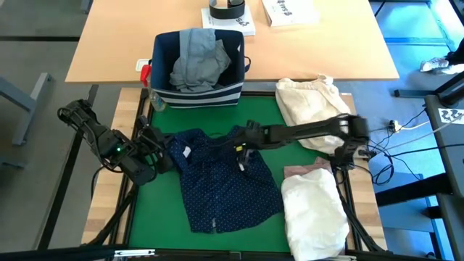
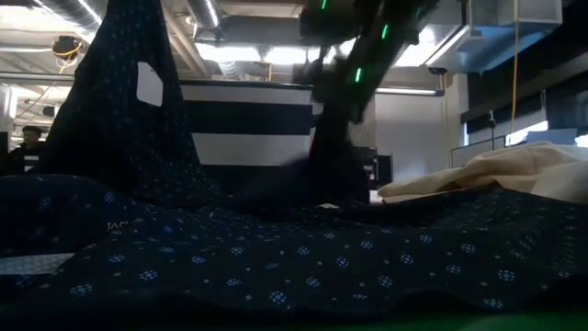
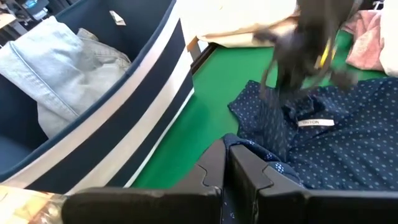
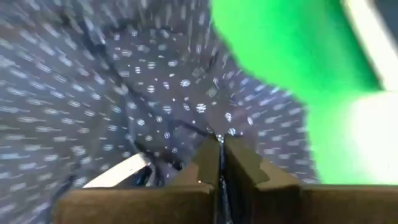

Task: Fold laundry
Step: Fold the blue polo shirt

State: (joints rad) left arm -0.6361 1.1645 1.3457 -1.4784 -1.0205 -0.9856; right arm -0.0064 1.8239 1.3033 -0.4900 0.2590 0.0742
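Jaws of both grippers are pinched on the dotted shirt [image 1: 225,185]: left gripper [image 3: 225,163] at its left collar corner, right gripper [image 4: 220,154] near the collar middle. The shirt lies spread on the green mat [image 1: 257,116], so spreading seems underway; next, probably, pull it flat.

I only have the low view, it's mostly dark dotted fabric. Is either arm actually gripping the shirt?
Observer: Yes. The left gripper is shut on the navy dotted shirt, at its left edge.
Operator: And the right one?
Observer: The right gripper has its jaws together on the shirt near the collar.
Operator: What's in the striped bin?
Observer: Light grey jeans fill the navy striped bin.
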